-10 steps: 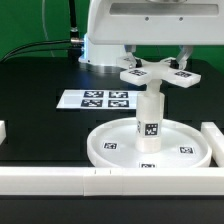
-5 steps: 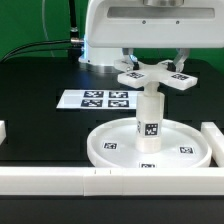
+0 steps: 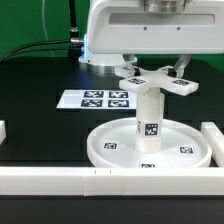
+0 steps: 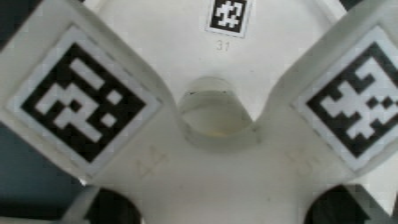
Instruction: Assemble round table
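The large rimmed disc (image 3: 110, 148) lies flat near the front of the table. The short cylinder (image 3: 149, 120) stands upright on its central hub, with a tag facing the camera. My gripper (image 3: 152, 66) is shut on the cross-shaped piece (image 3: 158, 80) and holds it level right at the cylinder's top; I cannot tell whether they touch. In the wrist view the cross-shaped piece (image 4: 214, 120) fills the picture, with tagged arms on both sides. My gripper (image 4: 231, 208) clamps it between two dark fingertips (image 4: 111, 208). The cylinder shows between its arms.
The marker board (image 3: 95, 99) lies behind the disc at the exterior view's left. Long white bars run along the front (image 3: 60, 180) and the right side (image 3: 212, 135). The robot's base (image 3: 125, 30) stands at the back, with cables (image 3: 50, 45) beside it.
The cross-shaped piece has come down closer to the cylinder's top, more centred over it. The disc and the cylinder have not moved.
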{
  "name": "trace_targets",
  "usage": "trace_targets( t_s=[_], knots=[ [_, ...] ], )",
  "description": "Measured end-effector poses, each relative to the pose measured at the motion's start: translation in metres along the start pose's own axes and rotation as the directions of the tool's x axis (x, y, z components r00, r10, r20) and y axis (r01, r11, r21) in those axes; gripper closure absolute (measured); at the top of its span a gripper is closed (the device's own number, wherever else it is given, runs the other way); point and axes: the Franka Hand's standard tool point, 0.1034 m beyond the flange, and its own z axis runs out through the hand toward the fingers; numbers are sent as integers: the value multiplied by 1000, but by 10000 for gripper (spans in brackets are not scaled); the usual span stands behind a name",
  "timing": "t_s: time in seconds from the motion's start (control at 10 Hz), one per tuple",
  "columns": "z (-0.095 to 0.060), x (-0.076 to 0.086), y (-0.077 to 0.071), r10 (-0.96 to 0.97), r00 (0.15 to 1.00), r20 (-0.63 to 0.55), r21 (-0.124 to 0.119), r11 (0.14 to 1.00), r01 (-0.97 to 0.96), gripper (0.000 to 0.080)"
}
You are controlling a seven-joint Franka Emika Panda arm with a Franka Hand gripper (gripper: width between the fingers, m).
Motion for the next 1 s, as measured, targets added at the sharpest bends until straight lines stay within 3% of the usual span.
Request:
trace_targets(
  t_s=[0.3, 0.7, 1.0],
  knots=[
    [1, 0, 0, 7, 1000, -5, 4, 1000, -7, 354],
    [9, -4, 1, 75, 997, -17, 46, 996, -74, 354],
    [9, -3, 1, 80, 997, -20, 47, 996, -79, 354]
  ],
)
